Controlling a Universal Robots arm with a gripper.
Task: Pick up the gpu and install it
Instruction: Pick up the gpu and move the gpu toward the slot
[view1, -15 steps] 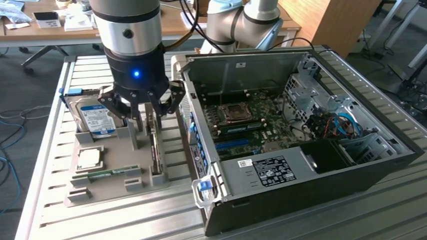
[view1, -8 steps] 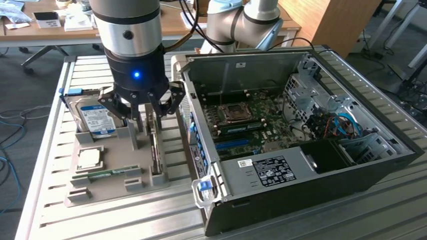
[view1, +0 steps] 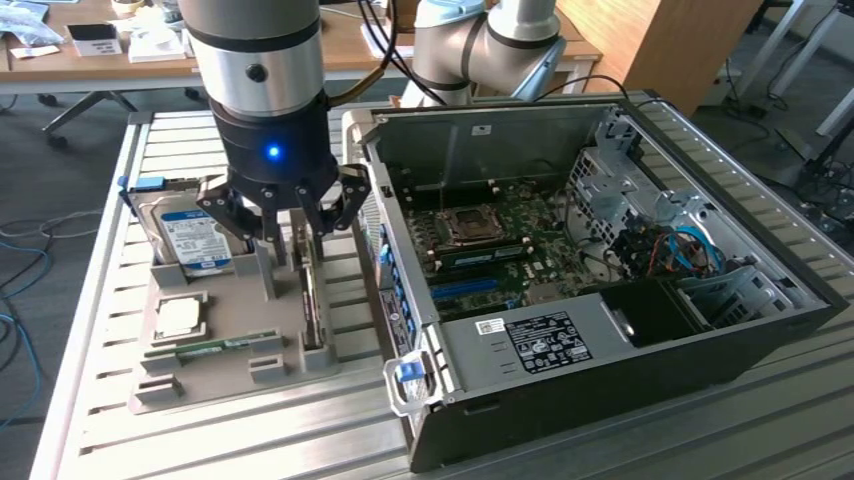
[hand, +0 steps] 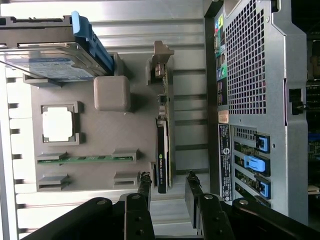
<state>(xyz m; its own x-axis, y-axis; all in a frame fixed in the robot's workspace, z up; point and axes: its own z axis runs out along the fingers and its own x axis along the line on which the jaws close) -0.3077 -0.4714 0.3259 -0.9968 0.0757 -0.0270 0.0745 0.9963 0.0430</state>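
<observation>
The gripper (view1: 284, 222) hung over the grey tray (hand: 105, 132), its fingers (hand: 145, 185) spread apart and holding nothing. The gpu (hand: 163, 150) stood on edge in a slot along the tray's edge nearest the case (view1: 574, 415). In the wrist view the two fingers flanked one end of the card, with a gap on each side. A hard drive (view1: 194, 238) leaned at the tray's corner away from the case, a cpu (hand: 58, 125) lay flat next to it, and a RAM stick (hand: 85, 159) lay toward the tray's other end. Tray and open case sat side by side on the bench (view1: 214, 440), the case on the exterior view's right.
</observation>
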